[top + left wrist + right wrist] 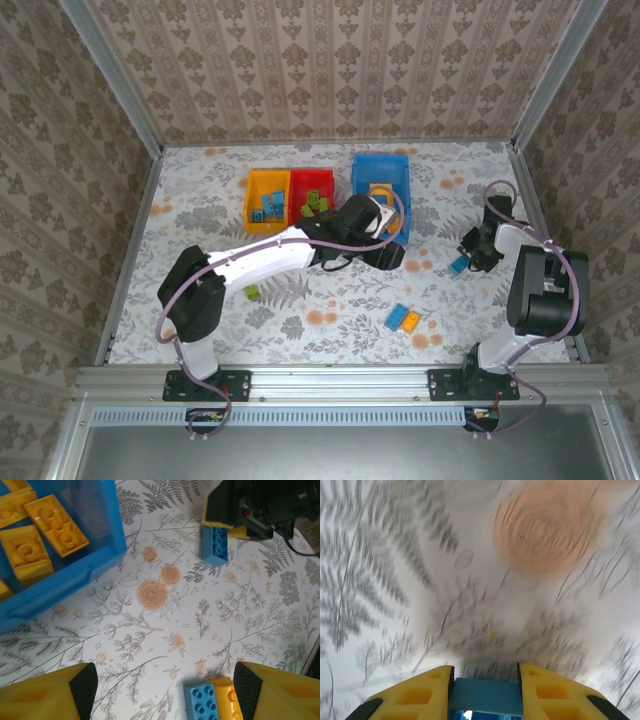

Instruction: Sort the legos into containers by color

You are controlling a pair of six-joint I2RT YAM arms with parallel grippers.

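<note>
Blue studded brick (485,697) clamped between yellow plastic fingers (410,695) of right gripper (485,675), low over floral tablecloth (395,555). Left gripper (165,675) held wide beside glossy blue bin (75,565) containing flat yellow bricks (55,522).

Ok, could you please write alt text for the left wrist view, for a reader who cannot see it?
The open left pincer frames a blue-and-yellow brick pair on a flowered table. Top left is a blue bin of yellow bricks; top right, the right pincer grips a blue brick.
</note>
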